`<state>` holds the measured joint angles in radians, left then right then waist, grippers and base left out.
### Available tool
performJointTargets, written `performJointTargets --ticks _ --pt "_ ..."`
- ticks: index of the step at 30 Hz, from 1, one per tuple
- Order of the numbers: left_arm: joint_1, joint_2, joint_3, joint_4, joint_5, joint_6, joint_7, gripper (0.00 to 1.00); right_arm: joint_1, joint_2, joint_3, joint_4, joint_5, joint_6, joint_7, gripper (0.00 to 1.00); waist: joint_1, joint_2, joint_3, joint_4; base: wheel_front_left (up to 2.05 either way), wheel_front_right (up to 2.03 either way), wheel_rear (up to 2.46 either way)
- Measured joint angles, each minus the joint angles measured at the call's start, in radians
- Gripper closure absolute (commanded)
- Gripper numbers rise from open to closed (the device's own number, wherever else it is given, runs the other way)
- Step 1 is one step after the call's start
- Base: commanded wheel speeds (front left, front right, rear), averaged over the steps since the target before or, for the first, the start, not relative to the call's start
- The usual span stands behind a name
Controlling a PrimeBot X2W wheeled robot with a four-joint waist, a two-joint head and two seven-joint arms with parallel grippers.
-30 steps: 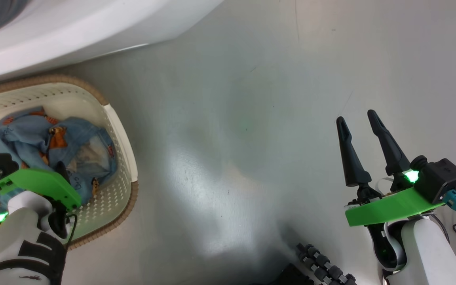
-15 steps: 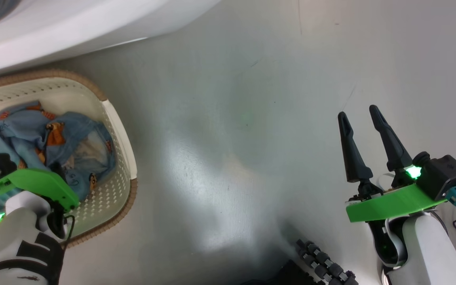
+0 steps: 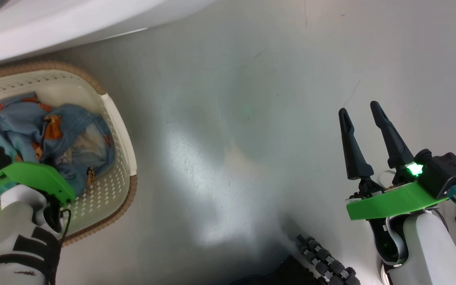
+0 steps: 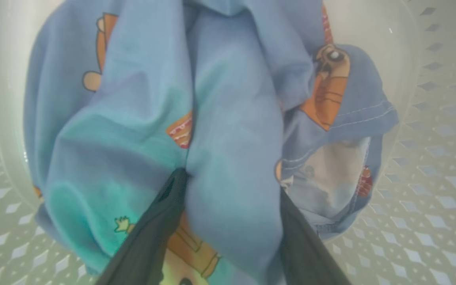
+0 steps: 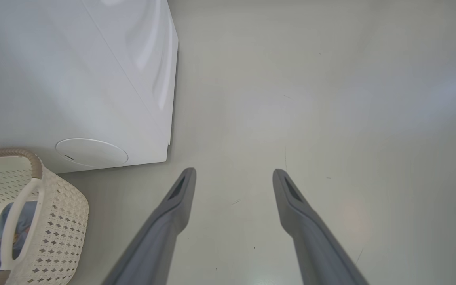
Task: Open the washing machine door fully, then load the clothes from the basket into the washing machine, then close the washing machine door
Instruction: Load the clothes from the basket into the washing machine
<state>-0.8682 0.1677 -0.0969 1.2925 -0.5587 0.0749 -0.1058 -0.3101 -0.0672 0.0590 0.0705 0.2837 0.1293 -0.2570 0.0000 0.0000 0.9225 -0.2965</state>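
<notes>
L fingers [image 4: 160,213] sit spread either side of a fold of the blue bear-print clothes [image 4: 232,118], tips sunk in the cloth; can't tell if it's pinched. Clothes lie inside the basket [image 3: 122,134], w/ the washing machine [image 5: 73,79] just beyond the basket. R fingers [image 3: 353,154] wide apart, holding nothing, over the floor [image 3: 232,138] well right of the basket.

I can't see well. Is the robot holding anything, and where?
The left gripper straddles a fold of the clothes; grip unclear. The right gripper holds nothing.
</notes>
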Motion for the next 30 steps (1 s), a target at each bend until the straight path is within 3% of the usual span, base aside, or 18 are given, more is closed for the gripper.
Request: performJointTargets --ticks 4,10,15,19,30 --pt "0.000 0.001 -0.005 0.000 -0.001 0.000 -0.001 0.50 0.000 -0.001 -0.001 -0.003 0.000 0.000 0.000 0.00 0.0000 0.0000 0.003 0.000 0.00 0.00 0.00" --pt "-0.001 0.001 -0.012 0.000 -0.002 0.000 -0.010 0.67 0.000 -0.001 -0.001 -0.007 0.000 0.000 0.000 0.00 0.0000 0.0000 0.006 0.000 0.00 0.00 0.00" --pt "-0.001 0.001 -0.016 0.000 -0.003 0.000 -0.015 0.75 0.000 -0.001 -0.001 -0.007 0.000 0.000 0.000 0.00 0.0000 0.0000 0.007 0.000 0.00 0.00 0.00" --pt "-0.004 0.001 -0.020 0.000 -0.005 0.000 -0.018 1.00 0.000 -0.001 -0.002 -0.007 0.000 0.000 0.000 0.00 0.0000 0.0000 0.006 0.002 0.00 0.00 0.00" --pt "-0.011 -0.005 -0.014 0.000 -0.031 -0.007 -0.054 1.00 -0.003 -0.002 -0.001 0.000 0.000 0.000 0.000 0.00 0.0000 0.0000 -0.016 0.013 0.00 0.00 0.00"
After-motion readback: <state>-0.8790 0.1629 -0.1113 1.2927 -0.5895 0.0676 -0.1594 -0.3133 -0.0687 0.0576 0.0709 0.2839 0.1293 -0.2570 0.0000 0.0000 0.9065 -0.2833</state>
